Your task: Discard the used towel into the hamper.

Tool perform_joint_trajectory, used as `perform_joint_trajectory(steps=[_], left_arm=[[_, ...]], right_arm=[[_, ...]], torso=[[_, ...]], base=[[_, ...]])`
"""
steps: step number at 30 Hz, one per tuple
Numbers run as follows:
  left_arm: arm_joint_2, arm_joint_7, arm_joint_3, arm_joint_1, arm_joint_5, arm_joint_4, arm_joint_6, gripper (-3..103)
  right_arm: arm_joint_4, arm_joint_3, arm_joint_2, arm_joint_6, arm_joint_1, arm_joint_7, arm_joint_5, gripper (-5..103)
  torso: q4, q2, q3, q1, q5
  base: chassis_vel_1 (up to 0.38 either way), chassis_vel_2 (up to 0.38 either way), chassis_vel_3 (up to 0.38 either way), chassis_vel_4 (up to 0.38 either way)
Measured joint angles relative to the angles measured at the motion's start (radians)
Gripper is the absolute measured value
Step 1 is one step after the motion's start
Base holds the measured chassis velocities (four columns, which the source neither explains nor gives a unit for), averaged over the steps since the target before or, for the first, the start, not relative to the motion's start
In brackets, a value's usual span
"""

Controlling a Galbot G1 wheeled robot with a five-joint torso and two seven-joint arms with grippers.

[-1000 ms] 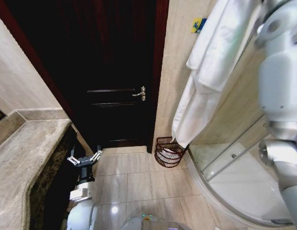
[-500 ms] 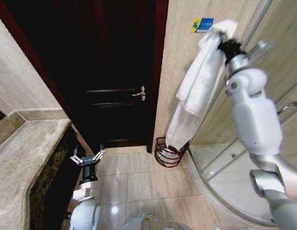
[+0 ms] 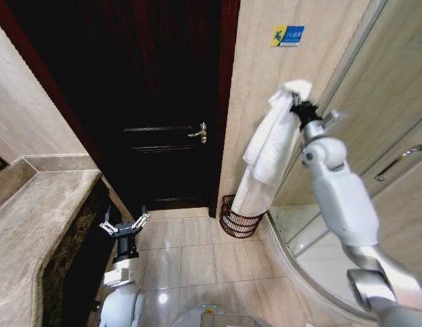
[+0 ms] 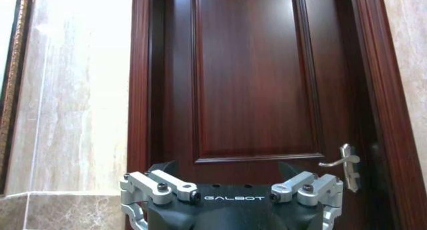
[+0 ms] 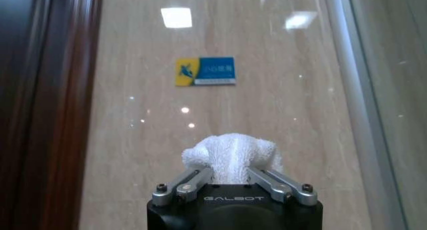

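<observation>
Towel: one, white terry (image 3: 269, 150), hanging in soft folds.
Hamper: one, round reddish-brown openwork (image 3: 237, 219), directly beneath it.
Right pincer (image 3: 297, 103): clamped on towel.
Left pincer (image 3: 122, 226): spread wide, 8 o'clock.

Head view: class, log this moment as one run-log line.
right end effector: shut on towel, lowered | towel: lower end hangs into hamper | left end effector: open, low beside counter
</observation>
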Motion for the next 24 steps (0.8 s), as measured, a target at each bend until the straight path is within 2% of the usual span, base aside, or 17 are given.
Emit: perform_joint_trajectory(steps=[13,24], left_arm=[[0.000,0.000,0.039,0.033,0.014,0.006,-0.011,100],[0.000,-0.002,0.039,0.048,0.024,-0.004,-0.019,100]], right_arm=[[-0.072,-0.037,0.010,0.008,0.139,0.008,0.005,8],[-0.123,-0.052,0.017,-0.002,0.165,-0.001,0.015,8]], torso=[[0.0006,-0.006,-0.004,-0.003,-0.0003],[0.0004,-0.072,-0.038,-0.033,-0.0001]], base=[[0.000,0.000,0.000,0.000],[0.000,0.000,0.000,0.000]])
